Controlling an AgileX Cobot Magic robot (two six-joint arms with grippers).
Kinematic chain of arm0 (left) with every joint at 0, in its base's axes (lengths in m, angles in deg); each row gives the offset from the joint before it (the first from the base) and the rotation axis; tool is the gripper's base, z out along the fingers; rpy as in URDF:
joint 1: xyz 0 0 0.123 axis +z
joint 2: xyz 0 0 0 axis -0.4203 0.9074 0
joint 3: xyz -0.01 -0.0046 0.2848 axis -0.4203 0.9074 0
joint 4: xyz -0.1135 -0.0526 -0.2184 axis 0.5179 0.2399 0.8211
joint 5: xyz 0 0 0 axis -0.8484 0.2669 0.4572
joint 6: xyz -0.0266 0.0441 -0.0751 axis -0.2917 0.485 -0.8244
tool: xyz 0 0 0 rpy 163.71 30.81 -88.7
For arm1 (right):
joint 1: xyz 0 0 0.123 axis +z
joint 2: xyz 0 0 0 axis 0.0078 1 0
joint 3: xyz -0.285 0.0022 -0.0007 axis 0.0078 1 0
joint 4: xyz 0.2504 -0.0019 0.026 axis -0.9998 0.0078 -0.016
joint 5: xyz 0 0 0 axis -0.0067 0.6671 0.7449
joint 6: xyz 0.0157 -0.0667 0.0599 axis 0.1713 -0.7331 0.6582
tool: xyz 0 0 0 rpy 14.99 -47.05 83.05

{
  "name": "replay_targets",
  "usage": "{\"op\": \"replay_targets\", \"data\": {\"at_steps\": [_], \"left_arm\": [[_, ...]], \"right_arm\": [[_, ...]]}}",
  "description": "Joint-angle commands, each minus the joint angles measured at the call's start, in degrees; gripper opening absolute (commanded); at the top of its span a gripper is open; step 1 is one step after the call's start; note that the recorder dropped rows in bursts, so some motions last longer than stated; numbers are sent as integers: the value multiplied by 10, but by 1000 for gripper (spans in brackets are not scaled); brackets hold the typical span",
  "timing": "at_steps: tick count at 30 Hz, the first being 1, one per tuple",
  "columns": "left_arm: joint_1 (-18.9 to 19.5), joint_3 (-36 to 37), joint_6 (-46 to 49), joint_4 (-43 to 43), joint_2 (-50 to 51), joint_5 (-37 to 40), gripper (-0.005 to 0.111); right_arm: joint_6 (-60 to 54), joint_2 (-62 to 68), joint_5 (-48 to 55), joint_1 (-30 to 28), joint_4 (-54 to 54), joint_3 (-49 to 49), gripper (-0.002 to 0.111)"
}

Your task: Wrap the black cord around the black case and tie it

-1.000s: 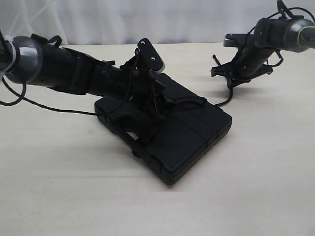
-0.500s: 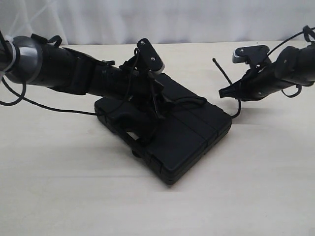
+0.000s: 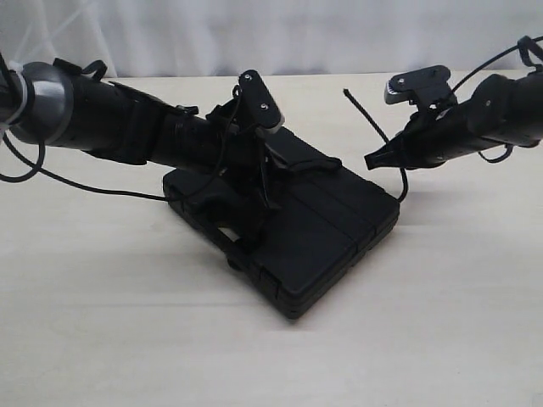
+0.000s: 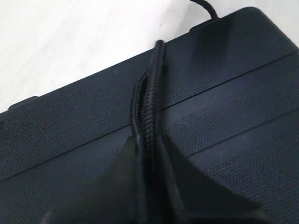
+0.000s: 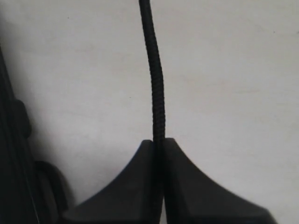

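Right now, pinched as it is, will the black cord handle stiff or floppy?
Probably springy over short spans: the black cord juts straight from the right gripper. Likely pliable overall: it folds double in the left gripper. Braided texture should resist slipping.

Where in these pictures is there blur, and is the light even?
Exterior view: soft, even light, faint shadows; the cord is lost against the case. Left wrist view: case texture sharp, left fingers blurred. Right wrist view: cord fairly sharp, right fingers soft-edged.

No legible text, label, brand mark, number or sign found in any view. The black case presents plain ribbed, stippled lid surfaces only, with no readable marking.
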Motion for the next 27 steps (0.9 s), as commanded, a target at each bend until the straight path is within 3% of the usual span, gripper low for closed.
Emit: {"op": "replay_targets", "data": {"at_steps": [1, 3, 7, 14, 20, 27], "left_arm": [[0, -10, 18, 14, -1, -1, 0], [0, -17, 18, 71, -1, -22, 0], [0, -35, -2, 73, -1, -87, 0], [0, -44, -17, 73, -1, -83, 0], [0, -44, -19, 73, -1, -132, 0], [0, -44, -29, 73, -1, -134, 0]], "right_arm": [[-17, -22, 9, 1, 0, 1, 4], [-29, -36, 12, 1, 0, 1, 4], [-72, -66, 27, 5, 0, 1, 4], [-217, -78, 96, 58, 4, 1, 4], [-171, -84, 128, 59, 37, 19, 4], [-155, -125, 115, 60, 48, 65, 4]]}}
